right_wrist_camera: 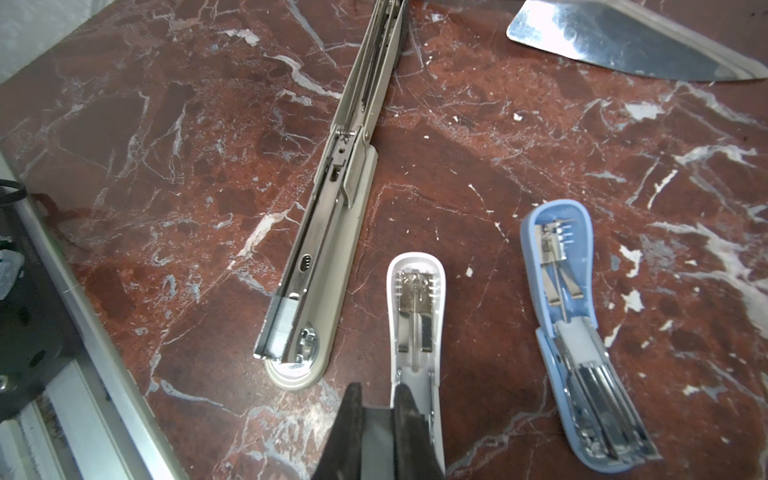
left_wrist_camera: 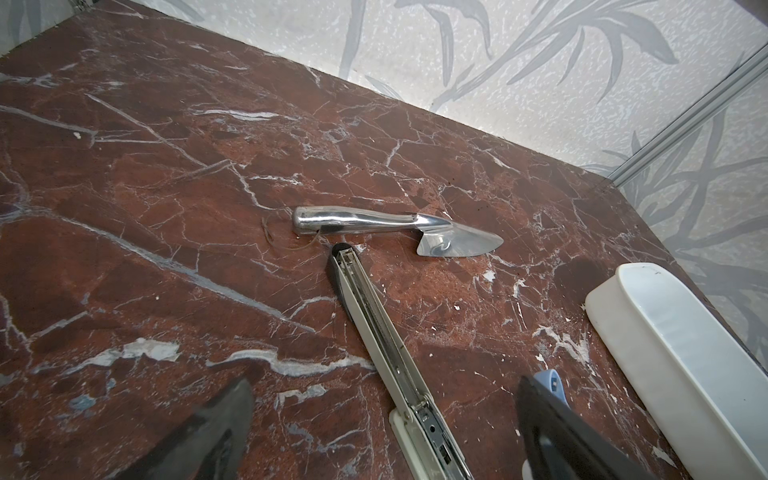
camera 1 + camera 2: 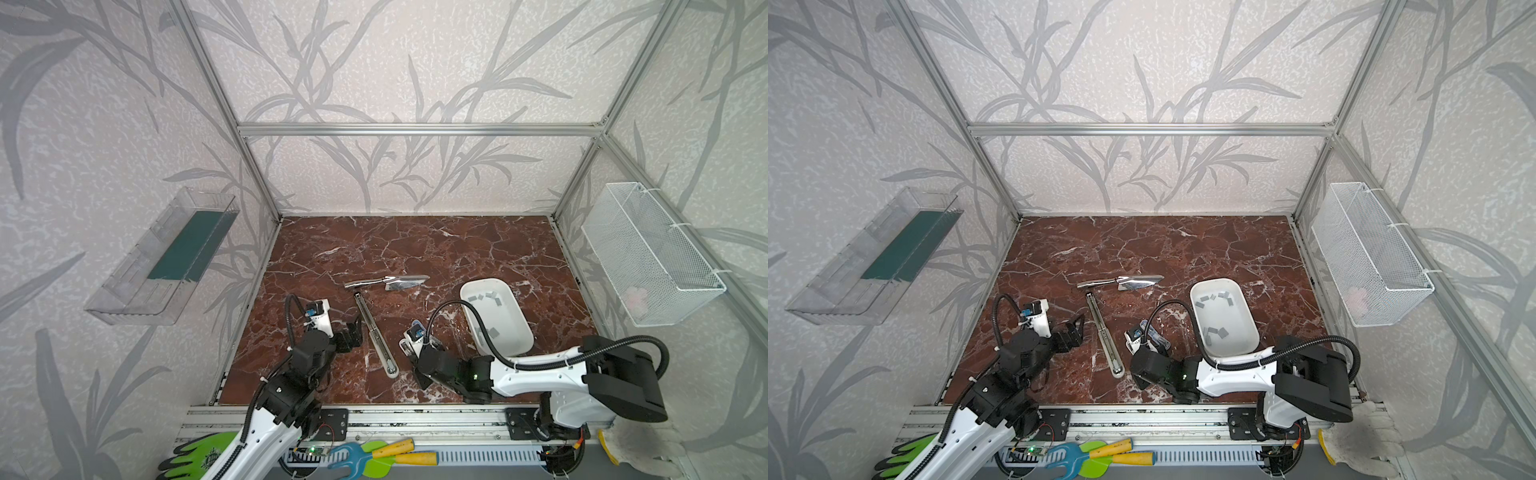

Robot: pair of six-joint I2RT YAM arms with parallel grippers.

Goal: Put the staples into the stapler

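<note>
Steel trowel (image 3: 386, 282) lies beyond long stapler (image 3: 376, 336); left pincer (image 2: 384, 384) released, right pincer (image 1: 377, 390) clenched.

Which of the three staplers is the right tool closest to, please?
The small white stapler: the right tool sits at its end; the blue stapler and long beige stapler lie apart.

Left fingers (image 2: 216, 428) spread wide, held raised; right fingers (image 1: 347, 419) pressed together, angled downward.

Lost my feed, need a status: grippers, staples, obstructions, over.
Left gripper open, empty. Right gripper shut on apparent staple strip at open white stapler. More staples in tub. Blue stapler alongside, not blocking.
</note>
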